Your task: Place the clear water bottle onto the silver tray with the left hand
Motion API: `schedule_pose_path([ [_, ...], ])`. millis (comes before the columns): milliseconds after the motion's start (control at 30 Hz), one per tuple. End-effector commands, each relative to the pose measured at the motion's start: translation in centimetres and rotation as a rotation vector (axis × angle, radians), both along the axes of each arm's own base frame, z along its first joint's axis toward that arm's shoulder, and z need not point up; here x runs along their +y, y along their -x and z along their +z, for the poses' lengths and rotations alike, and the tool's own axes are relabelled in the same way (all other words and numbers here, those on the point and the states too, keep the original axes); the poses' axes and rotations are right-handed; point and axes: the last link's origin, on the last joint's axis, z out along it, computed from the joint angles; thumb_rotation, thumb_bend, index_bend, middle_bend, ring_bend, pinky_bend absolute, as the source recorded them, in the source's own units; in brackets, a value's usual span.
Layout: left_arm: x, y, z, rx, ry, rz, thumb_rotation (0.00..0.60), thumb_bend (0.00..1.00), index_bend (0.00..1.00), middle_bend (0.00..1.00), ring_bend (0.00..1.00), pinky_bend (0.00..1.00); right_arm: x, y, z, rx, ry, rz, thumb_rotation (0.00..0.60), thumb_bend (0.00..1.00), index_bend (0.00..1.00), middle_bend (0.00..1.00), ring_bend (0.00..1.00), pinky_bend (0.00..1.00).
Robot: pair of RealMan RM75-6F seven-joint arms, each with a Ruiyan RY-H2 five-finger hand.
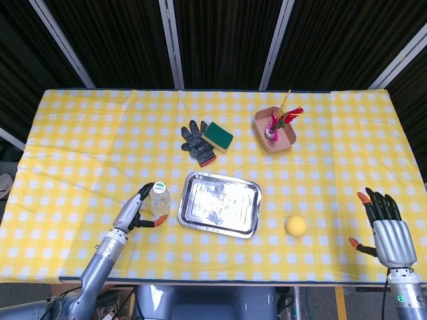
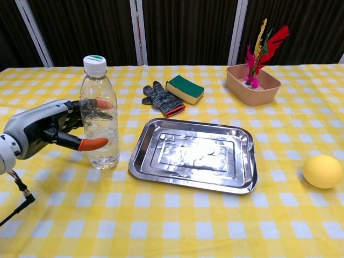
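Around upright bottle point(image 2: 100, 115), left robot hand point(image 2: 51, 125).

A: Lower left of frame: left hand point(image 1: 137, 213) wraps the upright clear water bottle point(image 1: 159, 198), orange fingertips on both sides.

B: And the silver tray point(image 1: 219, 204)?

A: Just right of the bottle, apart from it. Yellow ball point(image 1: 296, 225) right of the tray. Right hand point(image 1: 385, 230) at lower right, fingers spread, holding nothing.

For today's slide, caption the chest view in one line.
Left hand wraps the upright clear water bottle beside the empty silver tray.
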Motion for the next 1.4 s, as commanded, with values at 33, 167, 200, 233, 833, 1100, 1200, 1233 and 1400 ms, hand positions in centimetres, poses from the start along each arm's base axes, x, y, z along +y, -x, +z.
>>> schedule_pose_path([
  [33,0.2,-0.1,-0.1,-0.008,-0.020,0.005,0.600,0.42,0.24,0.28,0.19,0.13,0.0,0.0,0.0,-0.002,-0.002,0.002,0.600,0.05,0.08,0.00,0.00,0.00],
  [167,0.1,-0.2,-0.3,-0.015,-0.025,0.006,0.600,0.46,0.32,0.37,0.25,0.17,0.0,-0.1,0.0,-0.001,0.000,0.002,0.600,0.05,0.08,0.00,0.00,0.00],
  [200,0.1,-0.2,-0.2,-0.019,-0.026,0.009,0.600,0.47,0.34,0.39,0.26,0.19,0.0,-0.1,0.0,-0.001,0.000,0.002,0.600,0.05,0.08,0.00,0.00,0.00],
  [233,0.1,-0.2,-0.1,-0.022,-0.029,0.012,0.600,0.47,0.35,0.41,0.27,0.19,0.0,-0.1,0.0,-0.002,0.001,0.003,0.600,0.05,0.08,0.00,0.00,0.00],
  [833,0.9,-4.3,3.4,-0.230,0.013,-0.022,0.600,0.47,0.38,0.43,0.27,0.20,0.0,0.0,0.0,-0.002,0.001,0.001,0.600,0.05,0.08,0.00,0.00,0.00],
  [1100,1.5,-7.1,3.8,-0.215,0.005,-0.039,0.600,0.46,0.39,0.43,0.27,0.20,0.0,0.1,0.2,-0.010,0.005,0.000,0.600,0.05,0.08,0.00,0.00,0.00],
  [1200,1.6,-8.2,4.0,-0.232,0.020,-0.026,0.600,0.46,0.39,0.43,0.27,0.20,0.0,0.0,0.2,-0.011,0.004,0.002,0.600,0.05,0.08,0.00,0.00,0.00],
  [1233,1.7,-8.5,4.1,-0.243,0.025,-0.023,0.600,0.46,0.39,0.43,0.27,0.20,-0.1,0.0,0.2,-0.010,0.004,0.003,0.600,0.05,0.08,0.00,0.00,0.00],
  [1400,1.8,-11.5,5.7,-0.294,0.068,-0.030,0.600,0.45,0.39,0.43,0.27,0.20,0.0,0.1,0.2,-0.009,0.006,0.002,0.600,0.05,0.08,0.00,0.00,0.00],
])
